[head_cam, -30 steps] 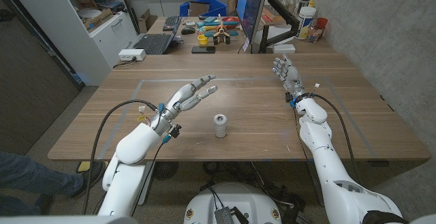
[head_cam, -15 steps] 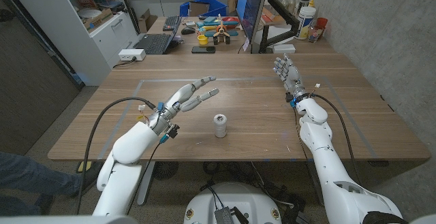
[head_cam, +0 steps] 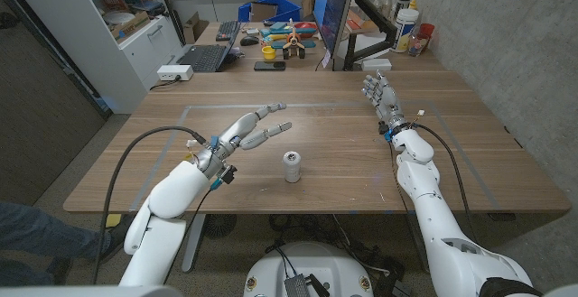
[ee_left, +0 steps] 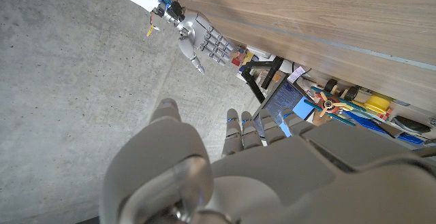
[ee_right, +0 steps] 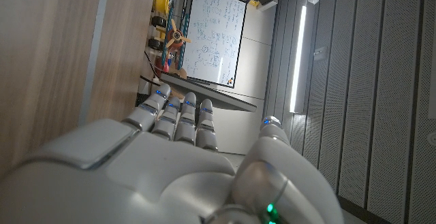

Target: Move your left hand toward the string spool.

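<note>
One small white string spool with a dark top (head_cam: 292, 165) stands upright near the front edge of the wooden table (head_cam: 343, 153). Left hand (head_cam: 253, 127) hovers just behind-left of it, fingers apart, holding nothing. Right hand (head_cam: 380, 95) well apart on the right, fingers extended, slightly spread, empty.

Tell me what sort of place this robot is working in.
Probably a lab or workshop office: a laptop and a coloured toy plane sit on the desk behind the wooden table, beside white shelving and a whiteboard.
</note>
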You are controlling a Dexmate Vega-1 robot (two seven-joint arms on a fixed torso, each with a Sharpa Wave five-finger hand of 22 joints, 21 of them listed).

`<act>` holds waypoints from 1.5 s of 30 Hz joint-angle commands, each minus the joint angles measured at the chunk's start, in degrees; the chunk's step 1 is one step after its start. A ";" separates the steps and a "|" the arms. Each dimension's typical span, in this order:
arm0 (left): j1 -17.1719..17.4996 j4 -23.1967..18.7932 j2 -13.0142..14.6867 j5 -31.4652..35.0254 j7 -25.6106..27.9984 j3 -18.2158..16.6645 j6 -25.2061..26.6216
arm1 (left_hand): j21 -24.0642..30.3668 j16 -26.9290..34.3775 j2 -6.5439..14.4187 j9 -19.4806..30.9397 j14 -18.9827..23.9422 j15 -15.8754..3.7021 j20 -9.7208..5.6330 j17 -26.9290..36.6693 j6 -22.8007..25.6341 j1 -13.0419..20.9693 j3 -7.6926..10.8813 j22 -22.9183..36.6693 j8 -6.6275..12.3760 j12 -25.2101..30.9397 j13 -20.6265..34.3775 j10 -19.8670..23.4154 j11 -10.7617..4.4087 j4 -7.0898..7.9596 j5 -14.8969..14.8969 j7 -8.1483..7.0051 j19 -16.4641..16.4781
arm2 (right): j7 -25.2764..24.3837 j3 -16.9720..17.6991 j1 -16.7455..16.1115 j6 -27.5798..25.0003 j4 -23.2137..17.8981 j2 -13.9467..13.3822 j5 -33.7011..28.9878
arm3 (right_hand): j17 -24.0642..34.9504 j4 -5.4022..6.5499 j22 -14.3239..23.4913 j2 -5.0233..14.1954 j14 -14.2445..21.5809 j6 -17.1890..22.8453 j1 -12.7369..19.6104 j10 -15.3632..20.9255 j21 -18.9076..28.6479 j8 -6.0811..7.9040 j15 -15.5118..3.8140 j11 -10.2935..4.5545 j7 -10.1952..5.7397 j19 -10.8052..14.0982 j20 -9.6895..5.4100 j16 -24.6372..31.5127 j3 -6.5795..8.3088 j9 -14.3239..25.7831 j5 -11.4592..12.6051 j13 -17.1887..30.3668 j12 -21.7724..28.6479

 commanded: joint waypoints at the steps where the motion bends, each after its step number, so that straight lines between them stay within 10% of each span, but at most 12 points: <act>1: -0.47 -0.98 1.55 6.62 1.10 1.93 0.69 | -0.05 -0.17 0.04 0.33 0.73 0.02 -0.05 0.15 0.78 0.83 0.23 0.32 0.20 0.01 0.26 0.66 0.21 -0.51 -0.33 0.11 -0.84 | 0.45 0.44 0.31 0.82 0.86 0.08 0.46 | 0.29 -0.28 0.29 0.04 0.82 0.58 0.30 0.50 0.13 -0.23 -0.07 -0.17 0.01 -0.04 -0.19 0.05 0.26 0.14 0.00 0.32 0.09; 45: -0.51 -4.49 6.73 23.77 5.29 7.08 1.90 | 0.74 0.17 0.08 0.41 2.47 -0.06 0.37 0.23 1.99 2.74 0.51 0.38 0.03 0.28 0.33 2.35 -0.48 -1.65 -0.67 -0.42 0.41 | 3.15 1.88 2.90 2.40 5.26 0.03 1.16 | 0.32 -0.41 0.29 0.07 0.94 0.68 0.22 0.74 0.13 -0.29 -0.01 -0.29 -0.08 -0.15 -0.05 0.00 0.11 0.17 -0.01 0.34 0.04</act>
